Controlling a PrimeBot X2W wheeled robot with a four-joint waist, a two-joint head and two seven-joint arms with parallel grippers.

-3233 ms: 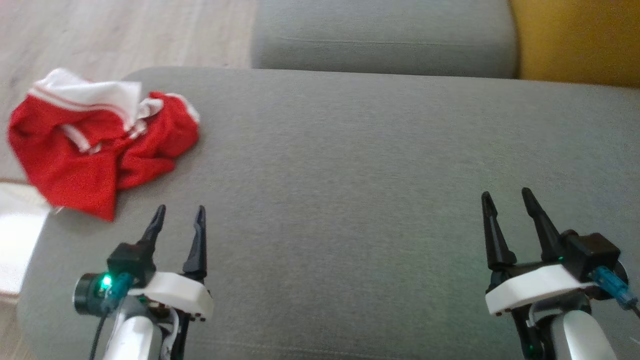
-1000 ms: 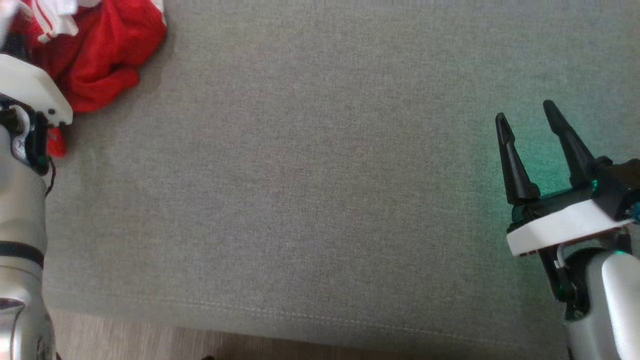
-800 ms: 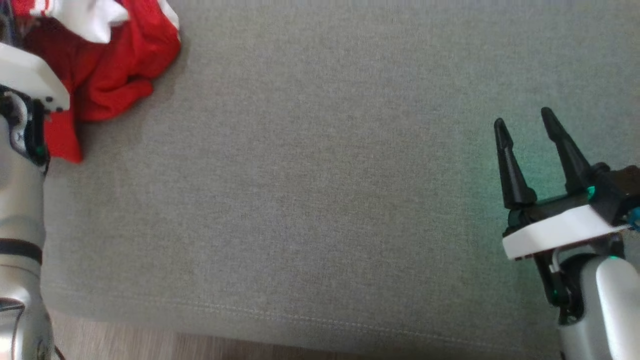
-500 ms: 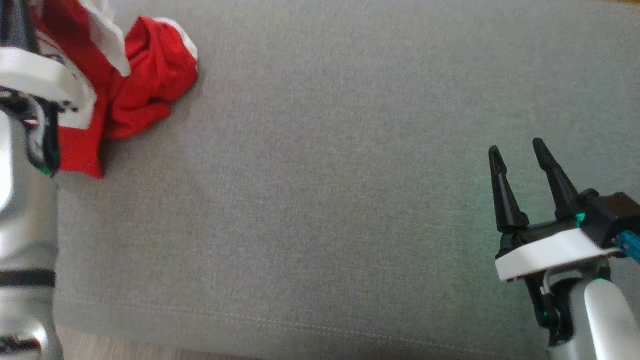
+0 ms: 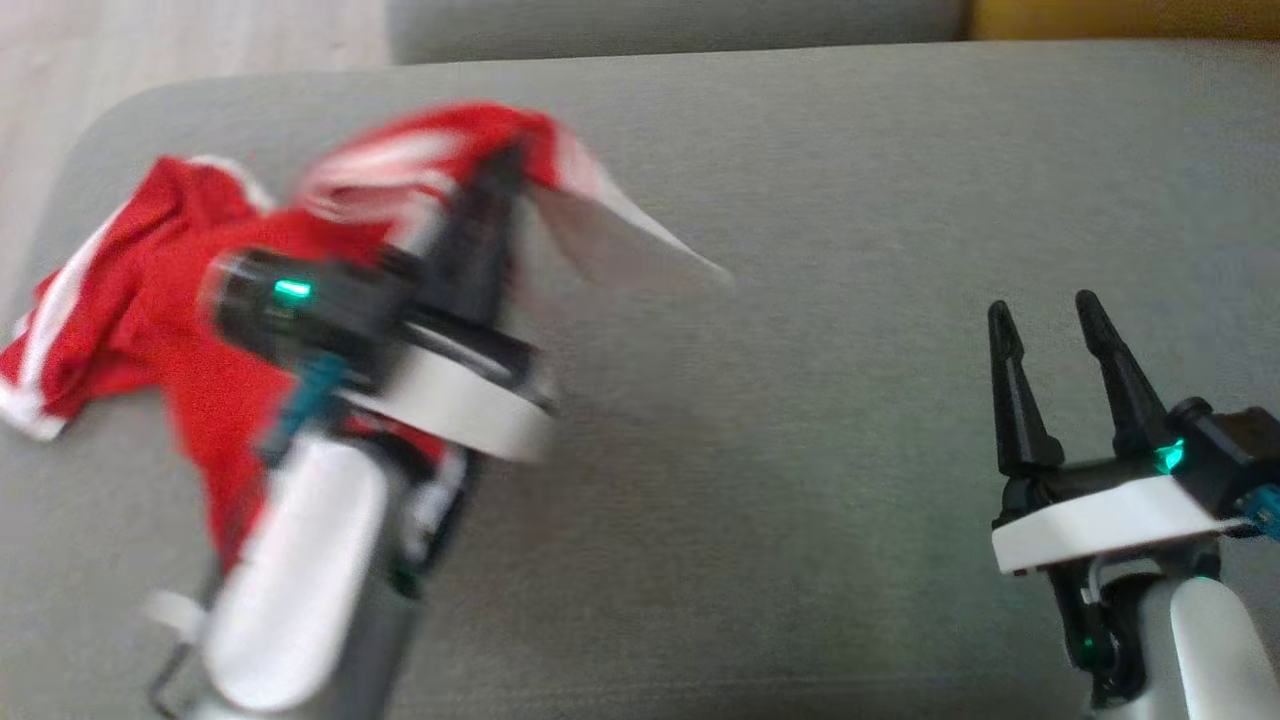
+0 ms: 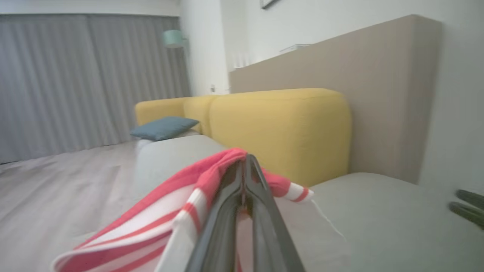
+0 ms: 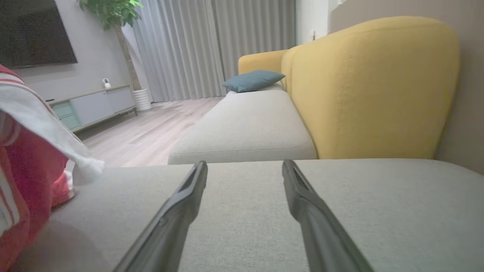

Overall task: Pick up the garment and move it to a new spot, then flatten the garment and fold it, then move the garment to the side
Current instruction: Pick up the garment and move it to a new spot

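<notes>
The garment (image 5: 150, 300) is red with white stripes and trim. It is lifted and stretched over the left half of the grey seat cushion (image 5: 800, 200). My left gripper (image 5: 505, 165) is shut on a fold of the garment (image 6: 211, 177), with the cloth draped over both fingers; that arm is blurred in the head view. One white flap hangs out to the right of the fingertips. The garment's left end trails on the cushion. My right gripper (image 5: 1045, 315) stands open at the lower right, nothing between its fingers (image 7: 177, 207). The garment (image 7: 30, 158) shows at the left edge of the right wrist view.
A yellow sofa back (image 7: 374, 87) rises behind the cushion, with a second grey seat (image 7: 245, 132) and a blue pillow (image 7: 253, 80) farther along. Wooden floor (image 5: 150, 40) lies past the cushion's far left corner. A grey stretch of cushion separates the two grippers.
The head camera has tilted up. My left gripper has risen and swung right toward the cushion's middle, pulling the garment up and stretching it out. The right gripper has stayed open and moved a little.
</notes>
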